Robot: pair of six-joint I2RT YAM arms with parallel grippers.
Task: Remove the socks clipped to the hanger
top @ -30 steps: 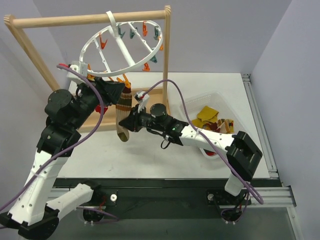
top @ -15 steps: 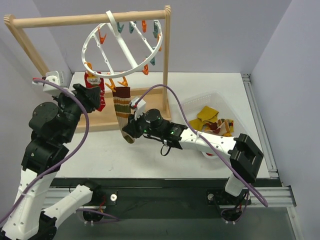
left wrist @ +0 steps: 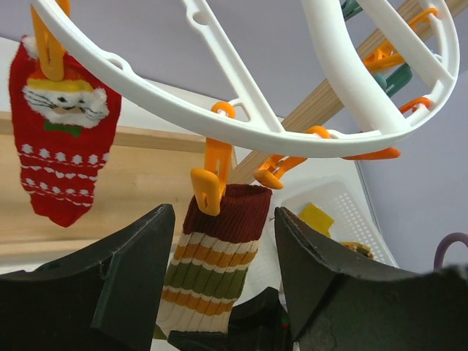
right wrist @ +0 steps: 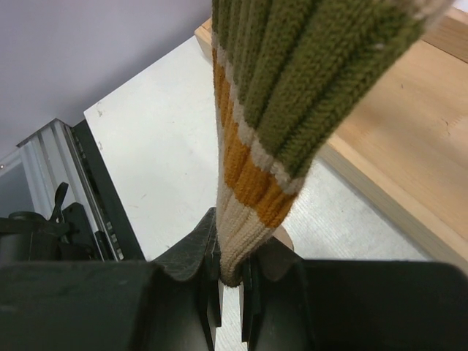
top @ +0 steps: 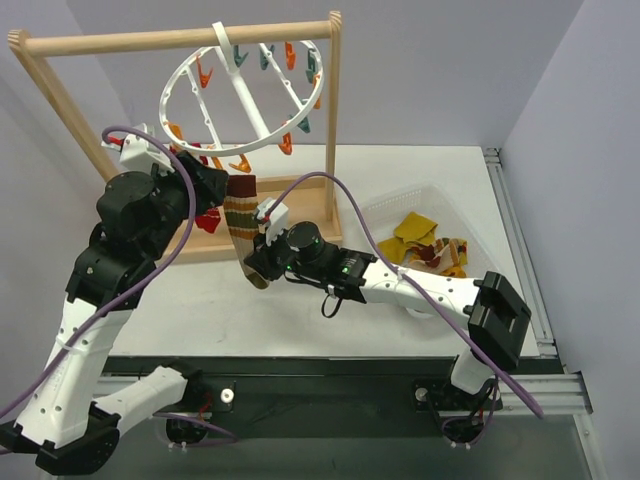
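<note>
Down at the toe end, the right gripper point(right wrist: 230, 281) is pinched narrow on the striped sock point(right wrist: 292, 110), with the knit squeezed flat between its pads. The left gripper point(left wrist: 223, 216) stands wide and holds nothing. Its two fingers flank the sock's dark red cuff just below the orange clip point(left wrist: 208, 179) that bites it. Whether either finger touches the clip is hard to tell from this angle.

The sock hangs from the near rim of the hanger point(top: 245, 100), at about 6 o'clock on the ring in the top view. A red sock point(left wrist: 62, 146) with a bearded face hangs clipped at about 8 o'clock.

Both socks look light, limp and stretchy. A pull from the toe will likely stretch the knit before the clip gives. A hold high on the cuff, or pressing the clip open, seems the surer way. The ring hangs free by its hook from the wooden rack point(top: 180, 38), so I would expect it to swing and tilt under a tug.

On the white table point(top: 400, 165), a clear basket point(top: 368, 212) at 3 o'clock holds loose socks point(top: 415, 232). Pale walls close in on three sides.
</note>
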